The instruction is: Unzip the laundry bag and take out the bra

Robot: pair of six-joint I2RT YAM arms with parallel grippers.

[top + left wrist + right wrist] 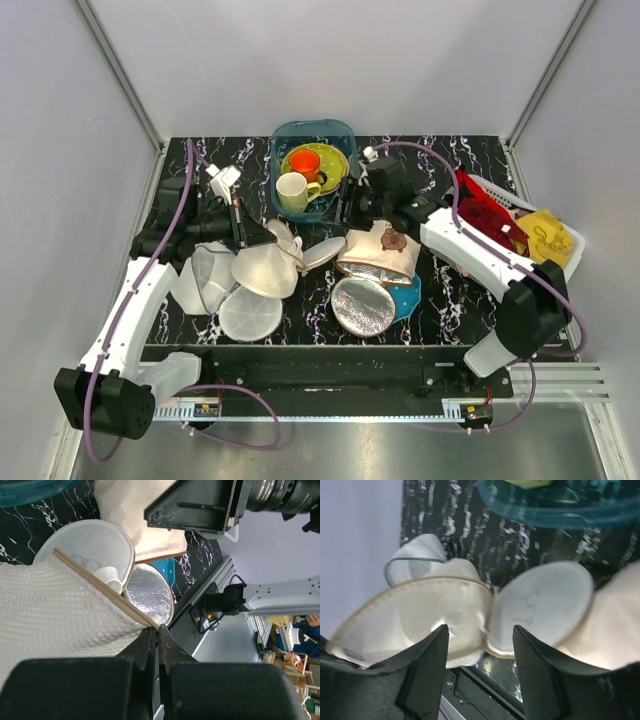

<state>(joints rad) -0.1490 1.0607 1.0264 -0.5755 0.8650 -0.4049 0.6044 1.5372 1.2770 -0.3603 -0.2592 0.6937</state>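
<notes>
My left gripper [243,232] [156,629] is shut on the tan-trimmed edge of a white mesh laundry bag [265,268] [55,610], held left of the table's centre. No bra drawing shows on it. In the right wrist view the bag [420,615] looks spread open into a dome half and a round flat half [540,605]. My right gripper [342,212] [480,630] is partly open and closing, at the right part of the bag. No dark red bra shows in any view.
More white round mesh pieces [205,282] [250,315] lie at the left. A cream cylindrical bag [375,255] with silver lining [362,305] lies at centre. A blue basin [335,130] with dishes stands behind. A white basket [500,190] with a red garment [488,215] is at the right.
</notes>
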